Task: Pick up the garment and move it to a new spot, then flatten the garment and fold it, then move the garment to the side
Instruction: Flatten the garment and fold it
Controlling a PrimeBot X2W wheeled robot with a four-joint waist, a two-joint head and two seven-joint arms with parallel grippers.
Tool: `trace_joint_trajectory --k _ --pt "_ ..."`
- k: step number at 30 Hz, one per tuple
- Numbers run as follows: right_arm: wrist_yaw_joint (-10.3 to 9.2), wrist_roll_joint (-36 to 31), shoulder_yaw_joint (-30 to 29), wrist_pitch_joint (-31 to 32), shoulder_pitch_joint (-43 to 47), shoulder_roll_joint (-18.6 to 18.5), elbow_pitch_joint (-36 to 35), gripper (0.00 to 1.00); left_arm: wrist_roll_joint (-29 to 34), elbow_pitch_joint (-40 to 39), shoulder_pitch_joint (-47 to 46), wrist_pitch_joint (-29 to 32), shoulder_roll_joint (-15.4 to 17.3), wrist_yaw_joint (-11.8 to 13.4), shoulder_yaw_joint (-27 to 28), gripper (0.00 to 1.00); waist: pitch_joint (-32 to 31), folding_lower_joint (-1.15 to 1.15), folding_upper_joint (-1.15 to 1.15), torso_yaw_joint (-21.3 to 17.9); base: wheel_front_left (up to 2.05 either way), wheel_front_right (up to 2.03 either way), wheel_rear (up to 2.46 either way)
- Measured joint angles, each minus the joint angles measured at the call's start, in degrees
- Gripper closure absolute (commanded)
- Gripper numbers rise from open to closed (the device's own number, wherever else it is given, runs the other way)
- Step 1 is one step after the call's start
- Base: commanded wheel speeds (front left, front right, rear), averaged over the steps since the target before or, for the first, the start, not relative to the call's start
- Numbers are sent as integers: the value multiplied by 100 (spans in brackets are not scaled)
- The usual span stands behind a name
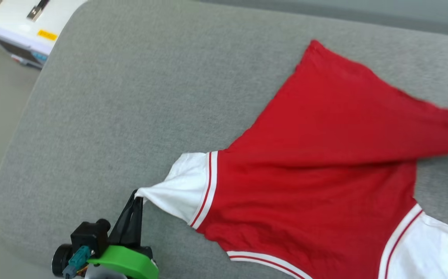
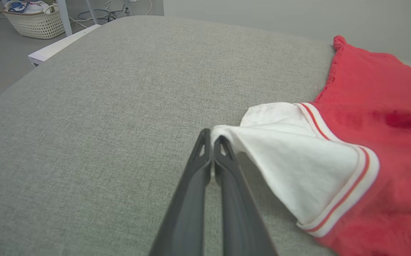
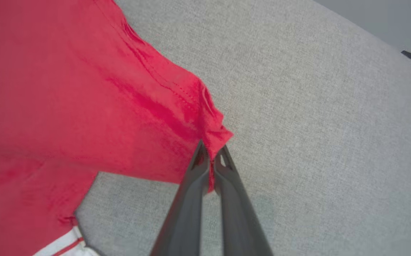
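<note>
garment (image 1: pixel 317 162) on worktop (image 1: pixel 131 97), right half | left gripper (image 1: pixel 138 198) at near-left sleeve tip | right gripper (image 3: pixel 211 151) at hem corner | box (image 1: pixel 22 27) beyond far-left corner

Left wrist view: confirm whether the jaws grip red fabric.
No, the jaws of the left gripper are shut on the white sleeve of the garment.

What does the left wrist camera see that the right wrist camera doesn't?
Left wrist view: the left hand pinching the tip of the white sleeve, plus a basket on the floor beyond. Right wrist view: the right hand pinching a red corner of the jersey. Both: the red jersey lying on the grey pad.
</note>
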Motion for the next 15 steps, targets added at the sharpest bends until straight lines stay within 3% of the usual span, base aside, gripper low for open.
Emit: trace_joint_trajectory --k 7,15 --pt "2 102 -571 -127 1579 219 -215 100 -8 -10 215 96 112 54 38 100 -423 0 0 -327 0 0 0" --pt "2 63 -1366 -140 3503 944 -797 100 -10 -56 392 166 152 156 38 100 -825 0 0 -608 0 0 0"
